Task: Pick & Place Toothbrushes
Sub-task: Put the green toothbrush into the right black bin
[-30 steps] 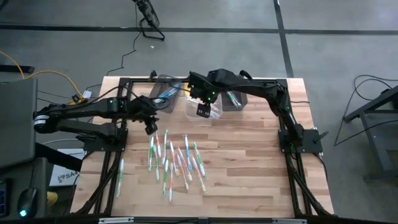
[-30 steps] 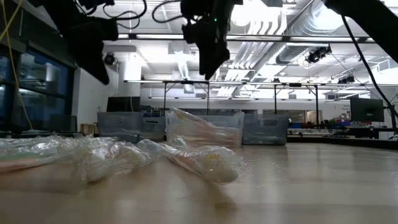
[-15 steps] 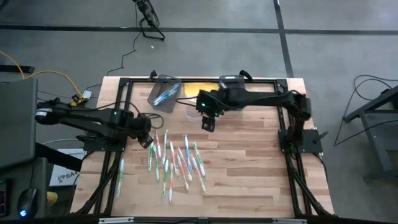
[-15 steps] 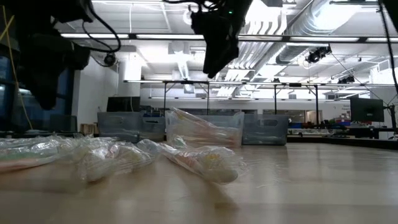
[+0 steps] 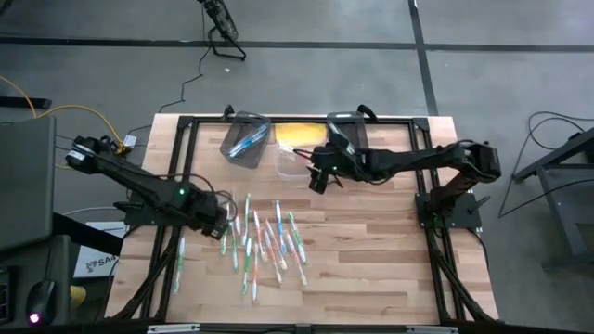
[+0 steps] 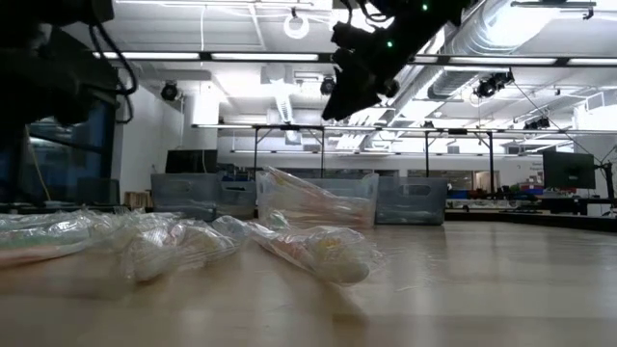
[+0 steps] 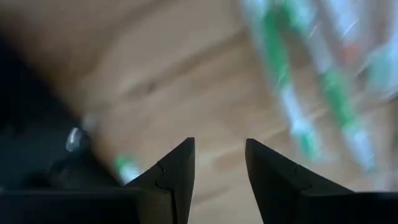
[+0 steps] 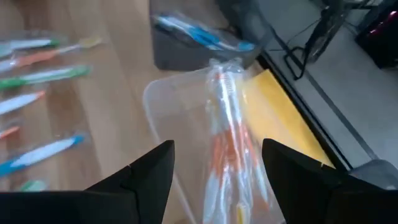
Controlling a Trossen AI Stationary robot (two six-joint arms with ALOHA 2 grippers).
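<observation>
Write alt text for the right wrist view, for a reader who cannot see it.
Between the right gripper's open fingers sits a clear bin holding wrapped orange toothbrushes, on a wooden table. Beyond it a dark bin holds blue toothbrushes, and more wrapped toothbrushes lie loose on the table.

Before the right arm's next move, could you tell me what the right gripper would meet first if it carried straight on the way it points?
Probably the clear bin holding wrapped orange toothbrushes: in its wrist view they lie directly ahead of the open right gripper. Depth is hard to judge, though.
</observation>
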